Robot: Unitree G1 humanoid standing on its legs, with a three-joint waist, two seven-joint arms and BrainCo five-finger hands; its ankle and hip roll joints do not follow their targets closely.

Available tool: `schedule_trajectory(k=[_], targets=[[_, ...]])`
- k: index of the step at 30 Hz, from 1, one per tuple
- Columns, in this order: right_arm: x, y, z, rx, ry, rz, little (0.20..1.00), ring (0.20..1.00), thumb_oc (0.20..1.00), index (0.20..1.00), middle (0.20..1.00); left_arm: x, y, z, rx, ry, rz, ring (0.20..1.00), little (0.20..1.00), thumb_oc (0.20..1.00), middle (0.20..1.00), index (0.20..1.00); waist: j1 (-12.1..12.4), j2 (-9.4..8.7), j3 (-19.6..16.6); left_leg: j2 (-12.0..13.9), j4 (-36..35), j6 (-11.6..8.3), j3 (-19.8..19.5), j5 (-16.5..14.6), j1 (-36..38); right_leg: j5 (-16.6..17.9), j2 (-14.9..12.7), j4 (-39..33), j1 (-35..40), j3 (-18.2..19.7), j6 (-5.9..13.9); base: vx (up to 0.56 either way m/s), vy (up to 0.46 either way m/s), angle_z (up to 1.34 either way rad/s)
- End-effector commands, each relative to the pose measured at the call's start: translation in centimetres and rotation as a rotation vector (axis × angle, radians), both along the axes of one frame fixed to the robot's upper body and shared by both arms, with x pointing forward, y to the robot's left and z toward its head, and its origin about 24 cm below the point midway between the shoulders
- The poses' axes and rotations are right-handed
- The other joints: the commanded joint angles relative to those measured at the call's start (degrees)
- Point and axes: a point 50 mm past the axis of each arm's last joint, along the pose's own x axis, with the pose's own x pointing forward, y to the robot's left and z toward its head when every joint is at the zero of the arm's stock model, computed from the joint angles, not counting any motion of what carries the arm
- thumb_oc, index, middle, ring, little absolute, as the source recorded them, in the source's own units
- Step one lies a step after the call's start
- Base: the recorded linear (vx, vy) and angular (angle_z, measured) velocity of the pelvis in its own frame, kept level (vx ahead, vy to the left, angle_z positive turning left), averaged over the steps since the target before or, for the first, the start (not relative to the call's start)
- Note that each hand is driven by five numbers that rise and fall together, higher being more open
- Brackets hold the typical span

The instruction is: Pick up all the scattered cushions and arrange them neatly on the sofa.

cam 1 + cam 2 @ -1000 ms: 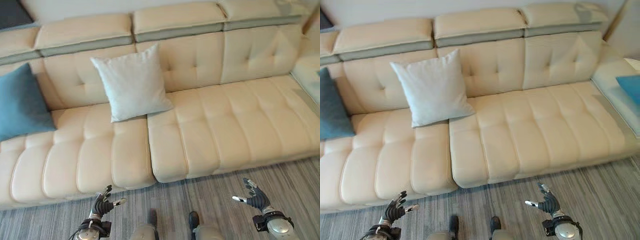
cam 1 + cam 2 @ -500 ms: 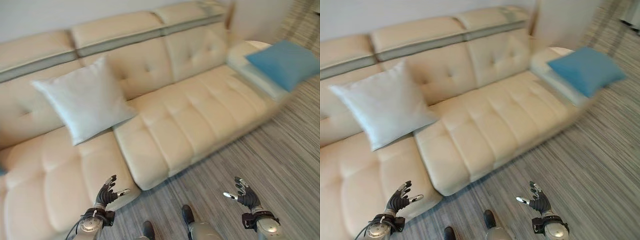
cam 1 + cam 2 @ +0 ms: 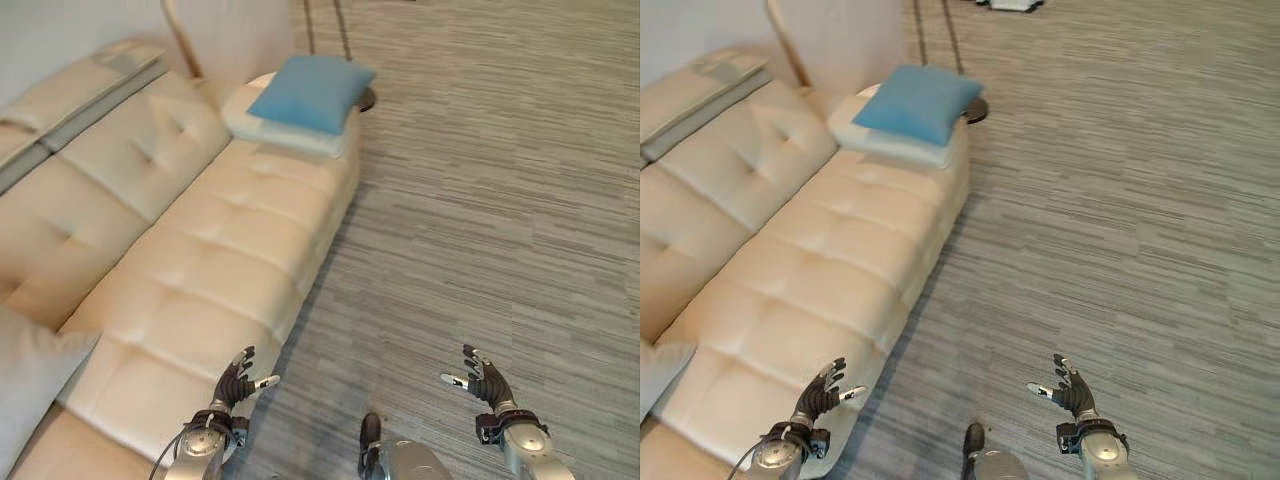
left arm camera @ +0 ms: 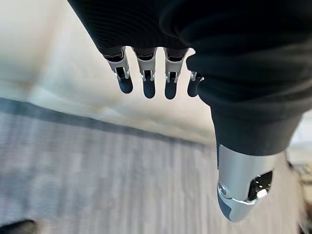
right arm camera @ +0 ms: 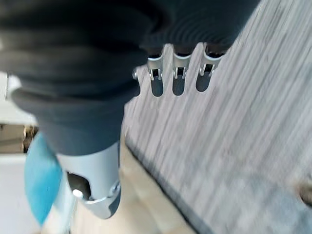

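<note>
Cushions partly placed: a pale cushion point(image 3: 25, 385) leaned on the sofa point(image 3: 180, 260) beside the left hand point(image 3: 238, 377), and a blue cushion point(image 3: 310, 92) lay flat at its far end, ahead. The left and right hand point(image 3: 483, 377) hung open, empty

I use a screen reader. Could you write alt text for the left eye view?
A blue cushion lies on the far end of a cream sofa beside grey striped floor. Both hands, left hand and right hand, hang open and empty.
</note>
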Motion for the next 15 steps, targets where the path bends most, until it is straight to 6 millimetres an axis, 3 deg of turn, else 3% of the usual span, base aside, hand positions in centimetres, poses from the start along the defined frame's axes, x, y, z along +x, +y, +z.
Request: schedule_trajectory(k=[1, 2, 5, 6, 9, 11, 13, 15], targets=[[0.8, 0.0, 1.6, -0.009, -0.100, 0.020, 1.000, 1.000, 1.000, 1.000, 1.000, 0.1, 0.0, 1.1, -0.006, -0.069, -0.019, 1.000, 1.000, 1.000, 1.000, 1.000, 1.48, 0.06, 0.98, -6.91, -10.12, 4.76, 1.05, 2.08, -7.12, -4.82, -1.22, -2.78, 8.82, 4.51, 7.31, 0.19, -0.034, -1.10], [0.8, 0.0, 1.6, -0.009, -0.101, 0.020, 1.000, 1.000, 1.000, 1.000, 1.000, 0.1, 0.0, 1.1, -0.005, -0.069, -0.019, 1.000, 1.000, 1.000, 1.000, 1.000, 1.46, 0.01, 0.83, -6.99, -10.44, 4.77, 1.07, 2.38, -7.19, -4.70, -1.27, -2.83, 8.63, 4.50, 7.30, 0.34, -0.033, -0.85], [1.1, 0.4, 1.6, -0.011, -0.110, 0.023, 1.000, 1.000, 1.000, 1.000, 1.000, 0.0, 0.2, 1.2, 0.001, -0.069, -0.005, 1.000, 1.000, 1.000, 1.000, 1.000, 4.71, 1.48, 1.17, -10.81, -25.57, 3.42, -4.42, 9.46, -12.00, -7.06, 2.59, -3.76, 12.95, 8.73, 7.16, 0.44, 0.000, -0.49], [1.1, 0.4, 1.6, -0.014, -0.107, 0.023, 1.000, 1.000, 1.000, 1.000, 1.000, 0.0, 0.3, 1.2, 0.003, -0.069, 0.000, 1.000, 1.000, 1.000, 1.000, 1.000, 5.13, 1.56, 0.96, -11.10, -27.37, 3.39, -4.90, 10.01, -13.04, -7.74, 2.89, -3.89, 13.99, 9.76, 7.17, 0.38, 0.022, -0.68], [1.2, 0.6, 1.6, -0.016, -0.104, 0.034, 1.000, 1.000, 1.000, 1.000, 1.000, -0.1, 0.6, 1.3, 0.013, -0.071, 0.011, 1.000, 1.000, 1.000, 1.000, 1.000, 6.35, 1.19, 0.63, -11.24, -28.13, 3.48, -4.79, 11.13, -14.68, -9.45, 3.19, -3.48, 16.85, 12.49, 7.29, 0.46, 0.086, -0.94], [1.1, 1.0, 1.6, -0.004, -0.104, 0.059, 1.000, 1.000, 1.000, 1.000, 1.000, -0.6, 1.1, 1.2, 0.026, -0.060, 0.014, 1.000, 1.000, 1.000, 1.000, 1.000, 7.29, 0.71, -0.66, -10.99, -26.71, 4.57, -5.46, 12.95, -13.73, -10.67, 3.04, -2.36, 18.80, 14.13, 7.66, 0.47, 0.114, -0.47], [1.1, 1.4, 1.4, 0.000, -0.095, 0.078, 1.000, 1.000, 1.000, 1.000, 1.000, -0.6, 1.3, 1.1, 0.032, -0.050, 0.012, 1.000, 1.000, 1.000, 1.000, 1.000, 7.51, -0.85, -1.46, -11.55, -23.32, 5.39, -5.09, 12.52, -14.18, -8.52, 1.40, 1.82, 18.22, 14.57, 9.31, 0.53, 0.140, -0.49], [1.1, 2.0, 1.6, 0.018, -0.106, 0.104, 1.000, 1.000, 1.000, 1.000, 1.000, -0.6, 1.5, 1.0, 0.047, -0.039, -0.002, 1.000, 1.000, 1.000, 1.000, 1.000, 7.20, -2.39, -1.50, -11.95, -20.90, 6.50, -4.13, 9.71, -11.95, -2.51, -0.61, 10.87, 15.62, 14.75, 12.63, 0.47, 0.138, -0.26]])
